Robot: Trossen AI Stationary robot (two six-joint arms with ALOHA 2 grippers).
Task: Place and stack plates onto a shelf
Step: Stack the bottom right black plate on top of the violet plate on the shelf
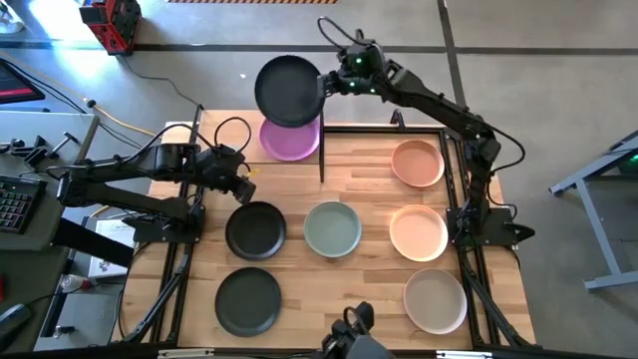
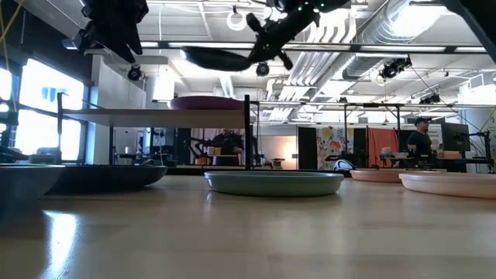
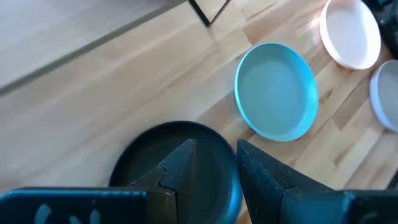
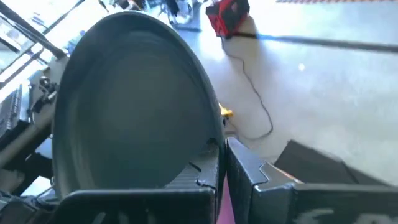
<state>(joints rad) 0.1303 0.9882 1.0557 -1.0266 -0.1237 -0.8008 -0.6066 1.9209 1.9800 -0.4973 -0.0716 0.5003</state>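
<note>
My right gripper (image 1: 327, 83) is shut on a dark grey plate (image 1: 289, 90) and holds it in the air over the far end of the shelf (image 2: 139, 116). A purple plate (image 1: 291, 142) rests flat on the shelf panel just below it. My left gripper (image 1: 242, 186) hovers narrowly open beside the shelf's near edge, above a black plate (image 3: 180, 168) that lies on the table; it touches nothing. Also flat on the table are a second dark plate (image 1: 248, 300), a sage green one (image 1: 332, 228), two peach ones (image 1: 417, 164) (image 1: 419, 232) and a beige one (image 1: 436, 300). My right gripper pinches the dark grey plate by its rim (image 4: 213, 142), on the side toward the table's right. One finger (image 4: 202, 171) lies over the plate's inner face and the other behind it. The fingers come roughly level from the right. The plate is lifted clear, nearly level, above the purple plate (image 2: 209, 101).
A thin black shelf post (image 2: 246, 132) stands at the shelf's right corner, close to the held plate. The arms' black frames run along the table's left and right edges. Bare slatted wood (image 1: 339, 289) shows between the near plates. People stand in the room beyond.
</note>
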